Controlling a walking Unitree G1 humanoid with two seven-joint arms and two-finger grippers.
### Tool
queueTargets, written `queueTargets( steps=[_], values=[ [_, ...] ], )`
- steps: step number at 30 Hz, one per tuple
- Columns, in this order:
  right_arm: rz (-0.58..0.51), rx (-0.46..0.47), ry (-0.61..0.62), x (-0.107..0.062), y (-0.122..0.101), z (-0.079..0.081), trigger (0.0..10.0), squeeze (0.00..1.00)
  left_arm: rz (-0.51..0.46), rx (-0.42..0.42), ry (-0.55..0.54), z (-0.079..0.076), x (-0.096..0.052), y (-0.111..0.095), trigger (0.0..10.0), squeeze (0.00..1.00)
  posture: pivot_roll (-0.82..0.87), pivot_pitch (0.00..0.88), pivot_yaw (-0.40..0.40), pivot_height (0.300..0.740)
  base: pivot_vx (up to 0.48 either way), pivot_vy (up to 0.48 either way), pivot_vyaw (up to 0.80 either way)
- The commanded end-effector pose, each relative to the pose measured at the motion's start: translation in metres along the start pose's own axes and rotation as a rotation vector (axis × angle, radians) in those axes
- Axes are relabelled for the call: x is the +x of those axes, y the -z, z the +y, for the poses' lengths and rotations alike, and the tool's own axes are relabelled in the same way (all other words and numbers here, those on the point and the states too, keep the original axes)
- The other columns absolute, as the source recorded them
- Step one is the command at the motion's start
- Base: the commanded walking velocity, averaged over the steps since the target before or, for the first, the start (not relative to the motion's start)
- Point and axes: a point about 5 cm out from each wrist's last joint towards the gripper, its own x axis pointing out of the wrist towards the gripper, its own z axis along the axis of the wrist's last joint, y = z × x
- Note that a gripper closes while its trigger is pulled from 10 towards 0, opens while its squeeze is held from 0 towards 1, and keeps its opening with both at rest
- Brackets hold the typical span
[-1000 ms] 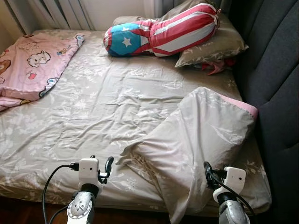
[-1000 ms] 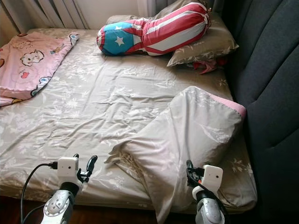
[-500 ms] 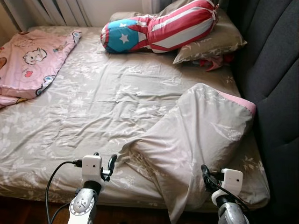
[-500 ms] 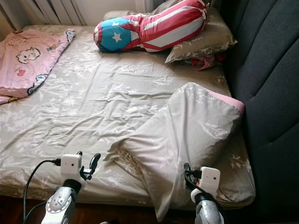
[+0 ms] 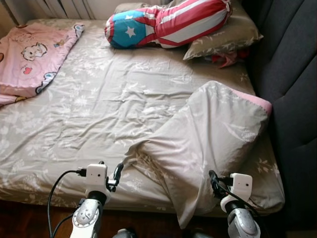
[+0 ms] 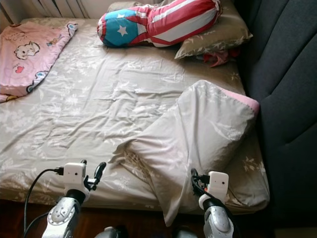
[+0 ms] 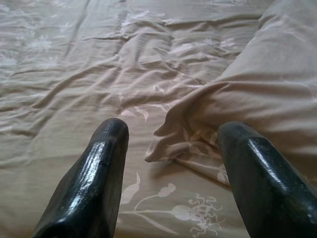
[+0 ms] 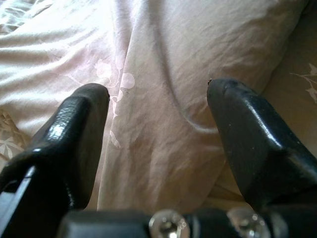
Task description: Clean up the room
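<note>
The left gripper (image 7: pixel 171 148) and the right gripper (image 8: pixel 158 114) both hover spread apart, grasping nothing, at the bed's (image 5: pixel 99 99) near edge. The grey pillow (image 5: pixel 208 134) lies between them, its tail hanging over that edge. A striped bolster (image 5: pixel 168 22) rests at the far edge, a pink blanket (image 5: pixel 29 54) at the far left corner

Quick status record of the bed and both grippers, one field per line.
bed: sheet wrinkled
loose pillow: grey pillow lies aslant at the near right, one corner hanging off the bed edge
head end: striped bolster resting on a second pillow
blanket: pink blanket bunched at the far left
left gripper: open, over the sheet near the loose pillow's corner
right gripper: open, over the loose pillow
holding: nothing
</note>
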Motion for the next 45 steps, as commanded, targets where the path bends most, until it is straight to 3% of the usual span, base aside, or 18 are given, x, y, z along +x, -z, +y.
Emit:
queueTargets(
  steps=[1,15,45],
  values=[
    [0.035,0.004,0.001,-0.003,0.008,0.000,10.0,0.00,0.020,-0.005,0.002,0.001,-0.003,0.003,10.0,0.00,-0.05,0.259,0.022,0.677,0.000,0.000,0.00],
    [0.062,0.012,-0.004,0.000,0.011,0.008,10.0,0.00,0.024,0.000,0.005,0.004,-0.005,0.001,10.0,0.00,-0.03,0.272,0.034,0.652,0.000,0.000,0.00],
    [0.046,0.049,0.000,0.031,-0.016,0.016,10.0,0.00,0.027,-0.014,0.033,-0.001,0.002,-0.006,10.0,0.00,-0.01,0.284,0.052,0.652,0.000,0.000,0.00]
  ],
)
